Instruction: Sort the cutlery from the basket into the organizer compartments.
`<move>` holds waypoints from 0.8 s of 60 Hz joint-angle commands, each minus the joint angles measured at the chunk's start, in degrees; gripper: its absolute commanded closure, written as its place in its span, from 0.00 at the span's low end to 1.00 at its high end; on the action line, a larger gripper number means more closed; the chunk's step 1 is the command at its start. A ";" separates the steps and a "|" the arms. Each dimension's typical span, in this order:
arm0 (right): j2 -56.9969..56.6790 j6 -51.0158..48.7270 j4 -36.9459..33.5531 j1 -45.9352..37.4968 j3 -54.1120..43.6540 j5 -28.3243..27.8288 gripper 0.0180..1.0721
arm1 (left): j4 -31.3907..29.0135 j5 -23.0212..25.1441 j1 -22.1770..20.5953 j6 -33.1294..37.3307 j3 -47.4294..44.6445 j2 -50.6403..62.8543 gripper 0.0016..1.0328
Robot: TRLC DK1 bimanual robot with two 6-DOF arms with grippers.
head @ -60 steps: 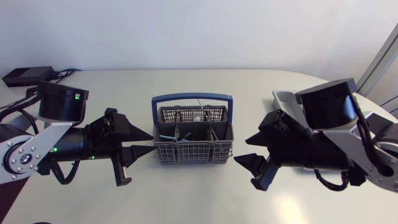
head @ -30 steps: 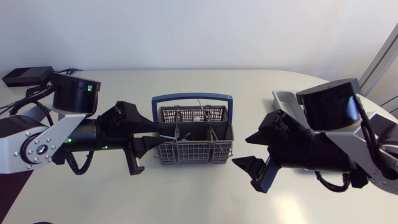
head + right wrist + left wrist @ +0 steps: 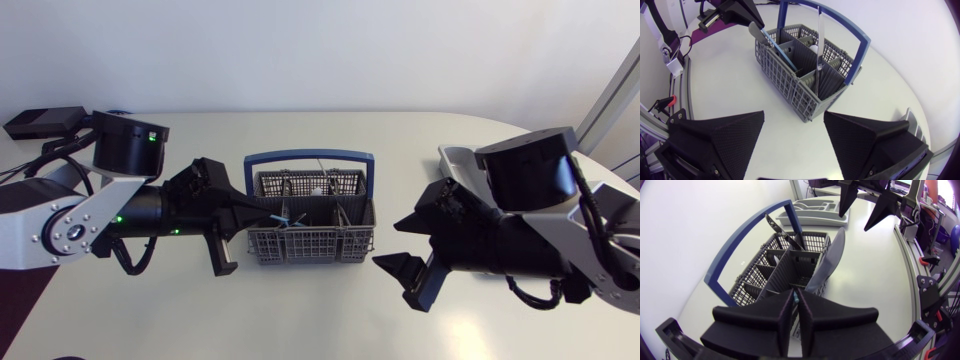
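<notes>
Basket (image 3: 312, 242) now has the left gripper (image 3: 796, 306) moved up to it, pinching a teal handle (image 3: 777, 48); the right gripper (image 3: 794, 117) stays wide.

Head view: the right arm (image 3: 520, 235) hid most of the organizer (image 3: 452, 160), so we could not tell its compartments apart. The cutlery (image 3: 316, 188) in the basket (image 3: 310, 245) was too small for us to name. Left wrist view: the left claw (image 3: 795, 294) covered all but a sliver of a teal piece (image 3: 796, 300).
</notes>
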 commanded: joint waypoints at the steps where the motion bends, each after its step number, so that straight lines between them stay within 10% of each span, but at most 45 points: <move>1: -0.25 -0.09 -0.61 0.49 -1.82 0.65 0.19 | -0.82 0.72 -0.46 -1.17 1.95 0.35 0.97; 48: -2.71 -0.17 -3.43 2.86 0.90 1.18 0.19 | -33.51 1.07 -0.20 3.49 27.97 -5.63 0.97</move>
